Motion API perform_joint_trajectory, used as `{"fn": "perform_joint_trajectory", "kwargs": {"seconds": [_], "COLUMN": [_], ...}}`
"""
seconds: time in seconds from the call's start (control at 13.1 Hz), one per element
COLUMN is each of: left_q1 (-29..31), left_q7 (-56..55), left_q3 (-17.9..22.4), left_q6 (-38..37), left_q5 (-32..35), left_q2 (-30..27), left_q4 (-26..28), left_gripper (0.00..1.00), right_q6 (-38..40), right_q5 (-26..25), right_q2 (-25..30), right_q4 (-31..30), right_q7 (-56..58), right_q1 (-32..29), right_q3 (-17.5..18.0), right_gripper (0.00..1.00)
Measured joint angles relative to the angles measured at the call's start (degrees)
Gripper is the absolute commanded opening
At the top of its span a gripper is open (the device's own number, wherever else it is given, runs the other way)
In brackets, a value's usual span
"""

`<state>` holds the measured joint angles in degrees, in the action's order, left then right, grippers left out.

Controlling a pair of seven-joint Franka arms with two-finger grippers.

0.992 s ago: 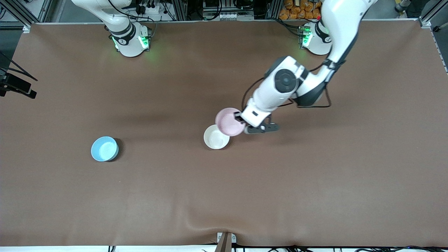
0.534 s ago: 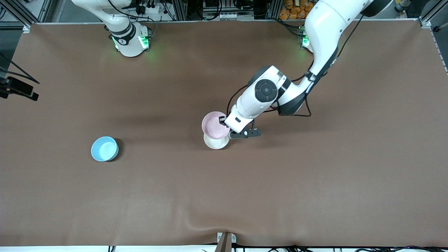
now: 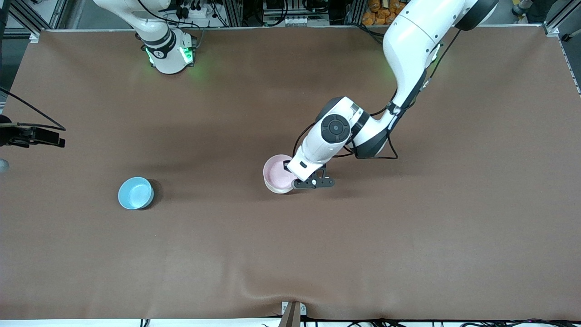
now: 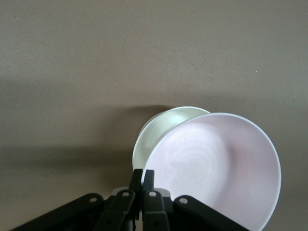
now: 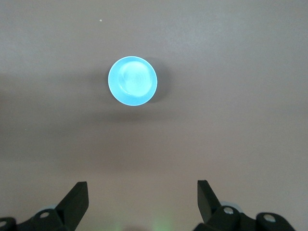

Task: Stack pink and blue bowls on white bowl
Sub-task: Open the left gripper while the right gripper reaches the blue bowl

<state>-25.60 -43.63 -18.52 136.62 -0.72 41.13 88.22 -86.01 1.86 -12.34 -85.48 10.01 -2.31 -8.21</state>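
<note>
My left gripper (image 3: 290,175) is shut on the rim of the pale pink bowl (image 3: 277,171) and holds it tilted over the white bowl (image 3: 276,190), covering most of it. I cannot tell whether the two bowls touch. In the left wrist view the fingers (image 4: 143,180) pinch the pink bowl (image 4: 216,168), and the white bowl (image 4: 159,130) shows under its edge. The sky blue bowl (image 3: 135,193) stands alone toward the right arm's end of the table. My right gripper (image 5: 142,199) is open and empty, high over the table with the blue bowl (image 5: 132,80) below it.
A brown cloth (image 3: 408,236) covers the table. My black right gripper (image 3: 32,136) juts in at the right arm's end. A small clamp (image 3: 292,313) sits at the table edge nearest the front camera.
My left gripper has carried the pink bowl from beside the white bowl to over it, and lower. The blue bowl has not moved.
</note>
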Motion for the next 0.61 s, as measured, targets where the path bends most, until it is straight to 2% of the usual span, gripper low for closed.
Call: {"fn": "perform_joint_trajectory", "kwargs": {"seconds": [0.31,0.61], "left_q1": [-0.3,-0.6], "left_q7": [0.0,0.0], "left_q3": [0.0,0.0], "left_q6": [0.0,0.0], "left_q5": [1.1,1.2], "left_q2": [0.9,1.3], "left_q4": [0.0,-0.1], "left_gripper": [0.00,0.00], "right_q6": [-2.3,-14.7], "right_q5": [0.1,0.1], "right_q2": [-5.1,-9.1], "right_q4": [-0.6,-6.2], "right_q7": [0.6,0.8], "right_q1": [0.0,0.3], "right_q3": [0.1,0.3], "right_gripper": [1.00,1.00]}}
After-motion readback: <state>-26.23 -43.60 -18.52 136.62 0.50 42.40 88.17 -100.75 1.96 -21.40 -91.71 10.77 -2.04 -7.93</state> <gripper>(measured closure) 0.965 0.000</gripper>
